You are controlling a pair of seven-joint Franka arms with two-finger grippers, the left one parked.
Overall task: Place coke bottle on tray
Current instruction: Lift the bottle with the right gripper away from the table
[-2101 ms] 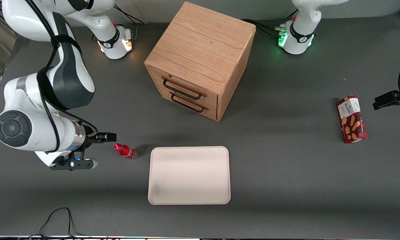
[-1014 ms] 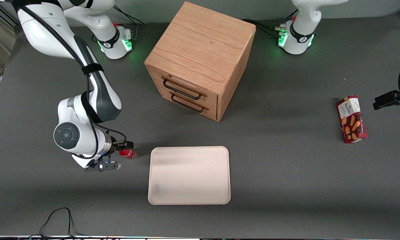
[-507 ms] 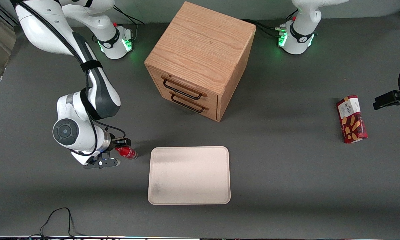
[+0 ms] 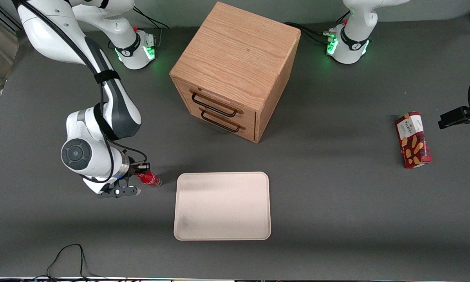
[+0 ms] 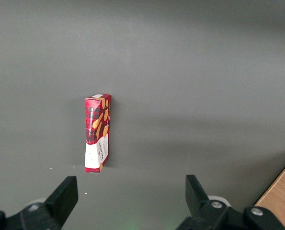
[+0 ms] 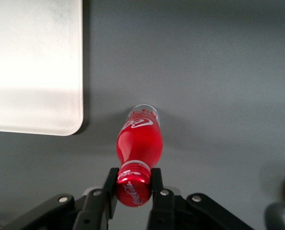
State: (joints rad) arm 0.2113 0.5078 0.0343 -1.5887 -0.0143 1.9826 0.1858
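The gripper (image 4: 140,172) is above the table, just beside the tray (image 4: 222,205), toward the working arm's end of the table. Its two fingers (image 6: 110,186) are closed on the red cap of the coke bottle (image 4: 150,179), one finger on each side of the cap, and in the right wrist view the cap sits squeezed between them with no gap showing.

The coke bottle (image 6: 138,143) stands on the dark grey table (image 4: 337,203), not on the tray. It is near the tray's corner that lies farthest from the front camera on the working arm's end, with a narrow strip of bare table between bottle and rim. In the wrist view its base rests on the table near the rounded corner of the tray (image 6: 34,67), and white lettering shows on its lower body.

The tray lies flat, nearer to the front camera than the wooden drawer cabinet (image 4: 235,68). A faint dark smudge marks its surface near the corner closest to the camera on the working arm's end. The cabinet has two drawers with dark handles, both shut, facing roughly toward the tray.

Well apart from the tray, toward the parked arm's end of the table, a red biscuit box (image 4: 413,140) lies flat; it also shows in the left wrist view (image 5: 97,132).
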